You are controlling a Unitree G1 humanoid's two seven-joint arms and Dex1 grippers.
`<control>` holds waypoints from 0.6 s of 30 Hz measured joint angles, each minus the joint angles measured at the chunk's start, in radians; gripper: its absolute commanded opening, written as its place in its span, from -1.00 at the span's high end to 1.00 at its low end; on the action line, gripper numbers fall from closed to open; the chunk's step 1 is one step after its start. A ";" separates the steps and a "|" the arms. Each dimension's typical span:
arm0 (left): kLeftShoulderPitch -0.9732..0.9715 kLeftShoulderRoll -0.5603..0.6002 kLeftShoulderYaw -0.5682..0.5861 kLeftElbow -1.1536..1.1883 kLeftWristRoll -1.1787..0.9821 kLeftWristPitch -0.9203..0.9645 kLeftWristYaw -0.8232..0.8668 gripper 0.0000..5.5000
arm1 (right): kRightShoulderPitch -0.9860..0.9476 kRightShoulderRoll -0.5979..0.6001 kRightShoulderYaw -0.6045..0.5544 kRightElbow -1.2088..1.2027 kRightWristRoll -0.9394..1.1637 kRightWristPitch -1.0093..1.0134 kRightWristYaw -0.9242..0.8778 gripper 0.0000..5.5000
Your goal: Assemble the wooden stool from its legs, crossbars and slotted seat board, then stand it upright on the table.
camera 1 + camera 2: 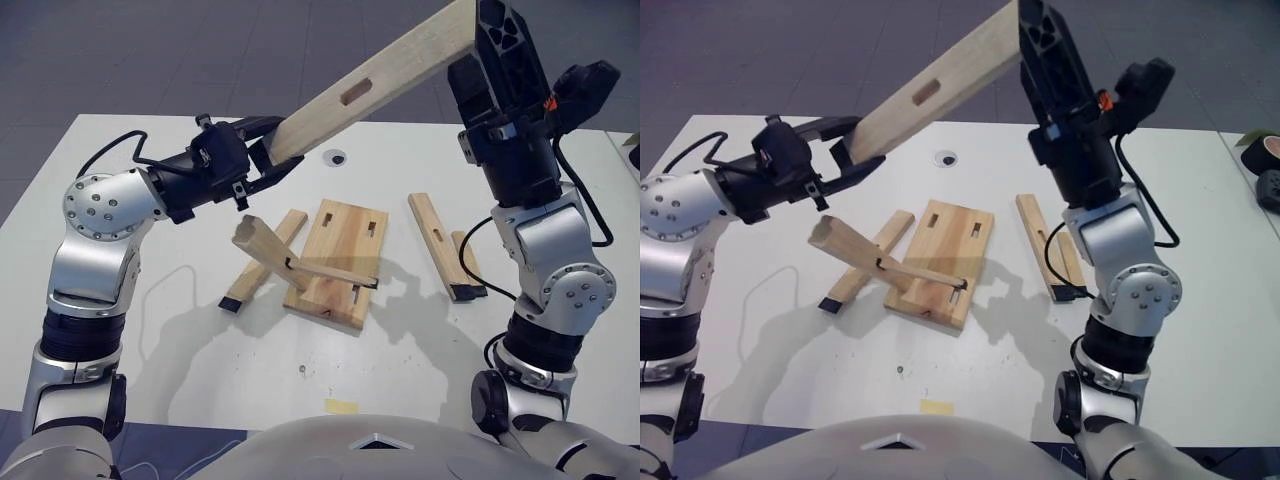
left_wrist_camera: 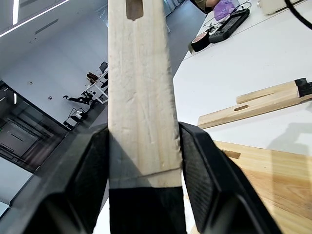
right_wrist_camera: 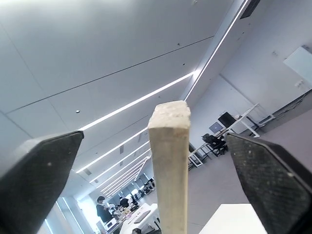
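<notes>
1. L gripper point(image 1: 272, 152) is clamped on the black-capped lower end of a long leg point(image 1: 370, 85), held in the air above and behind the seat board point(image 1: 335, 235).
2. R gripper point(image 3: 165, 161): fingers wide apart on either side of the long leg's top end, not touching it; high above the board's right side.
3. Seat board lies flat on the table point(image 1: 200, 350), slots up.
4. Leg w/ a thin crossbar point(image 1: 335, 272) stands up from the board's near-left slot.
5. Flat leg point(image 1: 245, 285) lies just left of the board; slotted leg point(image 1: 437, 240) and short piece point(image 1: 466, 258) lie side by side near its right.
</notes>
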 measured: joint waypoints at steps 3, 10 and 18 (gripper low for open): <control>0.000 0.000 -0.008 0.000 -0.001 -0.002 -0.014 0.24 | -0.015 0.015 0.029 0.021 -0.003 -0.005 -0.011 -0.89; 0.005 -0.004 -0.013 -0.006 0.002 -0.001 -0.014 0.24 | -0.013 0.029 0.071 -0.004 -0.044 -0.009 0.004 -0.52; 0.022 -0.019 -0.020 -0.039 -0.012 0.017 -0.012 0.24 | 0.043 0.041 0.086 -0.050 -0.100 -0.044 0.006 -0.04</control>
